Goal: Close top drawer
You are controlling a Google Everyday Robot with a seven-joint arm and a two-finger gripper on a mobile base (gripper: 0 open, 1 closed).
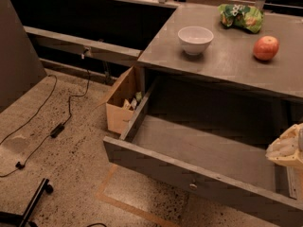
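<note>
- Clearly pulled out from under the table [227, 63]: top drawer [203, 150], knob [193, 186] at front.
- At right edge, over drawer's right end: end effector [289, 148], partly in view; released or clenched, cannot tell.
- On table: bowl [195, 39], apple [265, 48], green bag [241, 17].
- Left of drawer, on floor: cardboard box [120, 103].

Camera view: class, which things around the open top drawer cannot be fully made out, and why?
The gripper, at the right edge by the top drawer: mostly cut off by the frame.
The top drawer's right end and lower front: cut off by the frame's corner.
The cardboard box: contents partly hidden by the drawer's side wall.
</note>
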